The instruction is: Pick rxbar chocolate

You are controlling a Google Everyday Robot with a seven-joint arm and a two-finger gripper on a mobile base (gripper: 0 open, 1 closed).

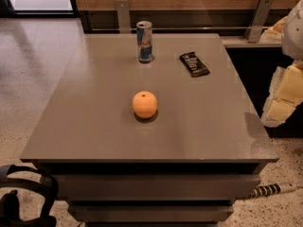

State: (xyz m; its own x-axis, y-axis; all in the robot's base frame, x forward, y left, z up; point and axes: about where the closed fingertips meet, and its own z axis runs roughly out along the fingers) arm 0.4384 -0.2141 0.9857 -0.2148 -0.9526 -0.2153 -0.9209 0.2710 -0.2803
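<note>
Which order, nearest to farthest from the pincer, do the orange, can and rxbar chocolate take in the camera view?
1. rxbar chocolate, back right, nearest the pincer at the right edge.
2. orange, in the middle.
3. can, back centre.

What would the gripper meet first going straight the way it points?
Probably the table's right edge: the gripper hangs beside it, pointing down and leftward. Depth is unclear; the rxbar chocolate lies farther back.

One rxbar chocolate (194,64), one blue-silver drink can (144,41) and one orange (145,104) sit on one grey table (85,126); one gripper (283,98) hangs at the right edge.
</note>
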